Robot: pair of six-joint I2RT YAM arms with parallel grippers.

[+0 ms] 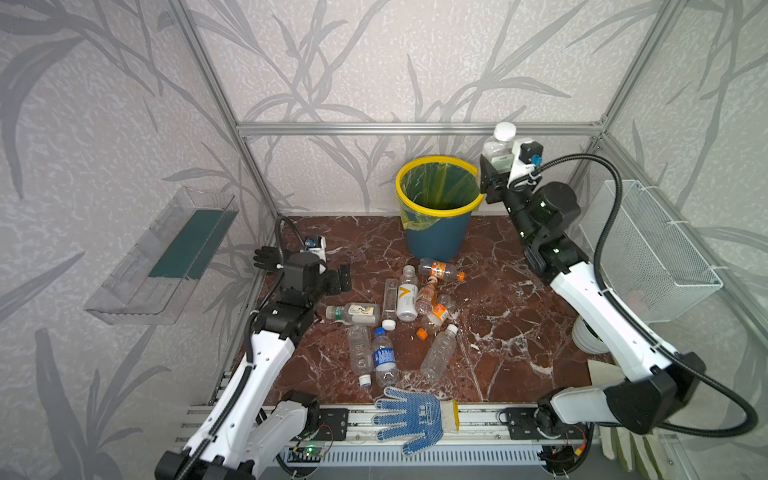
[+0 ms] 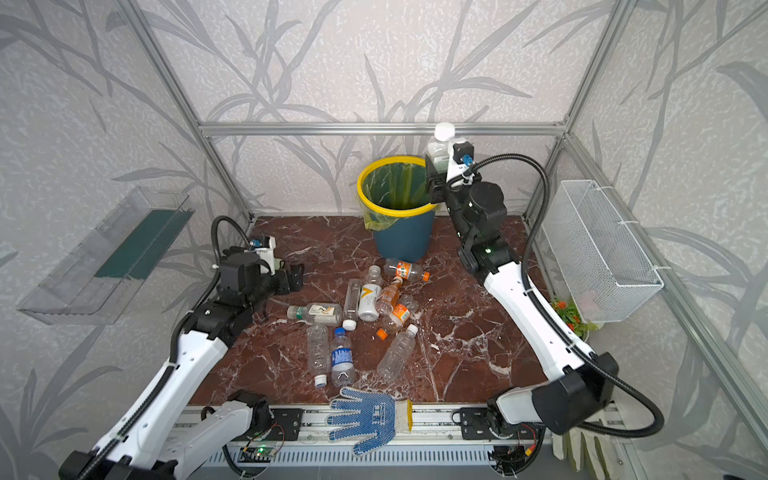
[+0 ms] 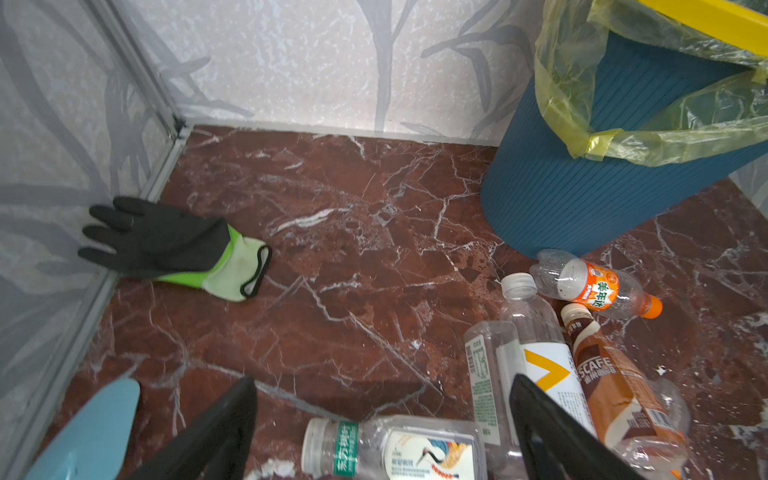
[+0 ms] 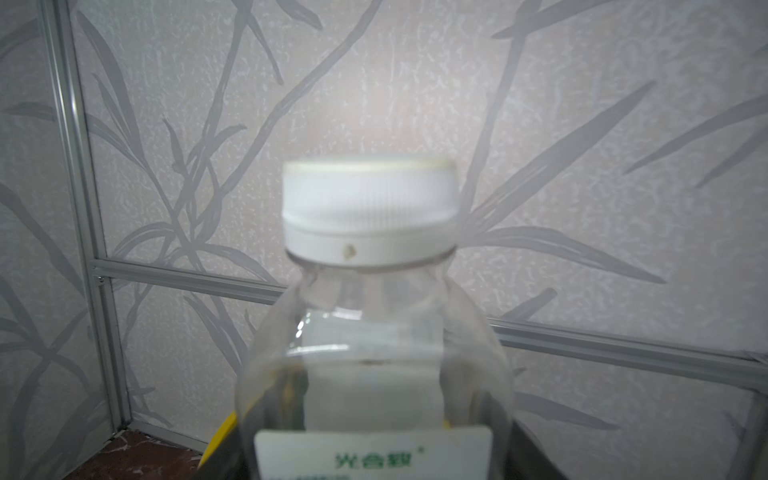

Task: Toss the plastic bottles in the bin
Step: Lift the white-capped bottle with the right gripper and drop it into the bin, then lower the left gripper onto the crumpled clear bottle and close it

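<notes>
— Starting with the held one: found a clear bottle [image 1: 500, 143] with a white cap raised upright just beside the yellow rim of the bin [image 1: 436, 237], on its right in both top views and above rim height.

— Clamped, or loose?

— Clamped around the labelled body by the right pincer [image 1: 498, 162]. Confirmed in the right wrist view, with cap and shoulders [image 4: 370, 291] sticking out past the jaws and green lettering on the label.

— And the other bottles?

— Counted roughly ten more, lying on their sides in a loose pile [image 1: 407, 299] on the red marble table [image 1: 519, 291], in front of the bin. Noted an orange-labelled bottle [image 1: 440, 269] just beside the bin's base, a blue-capped bottle [image 1: 383, 357] at the near edge of the pile, and a green-lettered bottle [image 1: 353, 312] on the pile's left.

— Left pincer?

— Spread wide and gripping nothing. Saw the left pincer [image 1: 338, 280] near the left edge of the pile, close to the green-lettered bottle; could not tell whether touching. Made out both black fingers [image 3: 216, 432] well apart in the left wrist view.

— Anything else around?

— Spotted a black glove [image 1: 266, 257] against the left wall, a blue dotted glove [image 1: 409, 415] over the front rail, a white wire basket [image 1: 652, 249] on the right wall and a clear tray [image 1: 166, 257] on the left wall.
</notes>
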